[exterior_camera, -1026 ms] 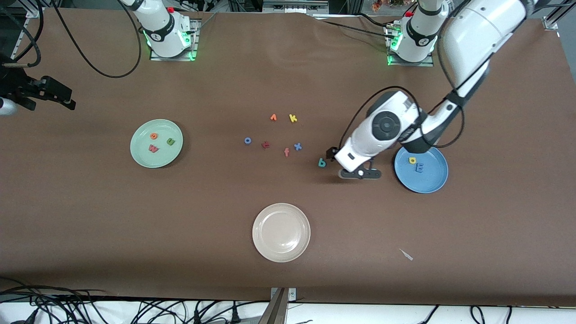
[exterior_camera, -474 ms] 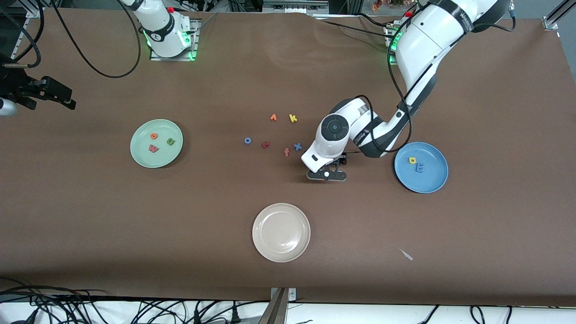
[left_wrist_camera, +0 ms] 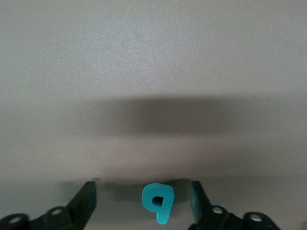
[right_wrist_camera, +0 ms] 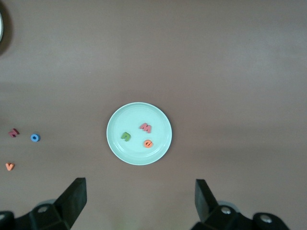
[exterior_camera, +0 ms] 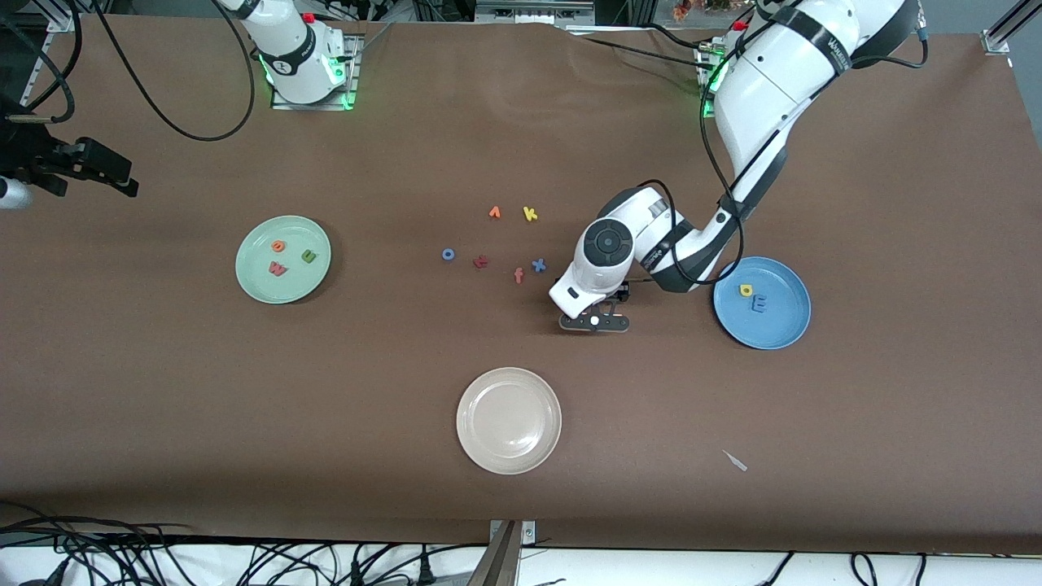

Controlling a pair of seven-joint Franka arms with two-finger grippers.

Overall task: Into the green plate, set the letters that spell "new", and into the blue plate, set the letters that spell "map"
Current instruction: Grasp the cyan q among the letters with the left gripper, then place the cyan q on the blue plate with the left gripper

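The teal p lies flat on the brown table between the fingers of my left gripper, closer to one finger and touched by neither. That gripper is open and down at the table, between the loose letters and the blue plate; its wrist hides the p in the front view. The blue plate holds the yellow a and blue m. The green plate holds the orange e, olive n and salmon w. My right gripper hangs open high over the green plate.
A cream-white plate sits nearer the front camera. Loose letters lie mid-table: an orange one, yellow k, blue o, dark red one, orange f, blue x. A small scrap lies near the front edge.
My left arm swung from beside the blue plate toward the loose letters and came down over the teal p, which its wrist now hides in the front view. The right arm has not moved.
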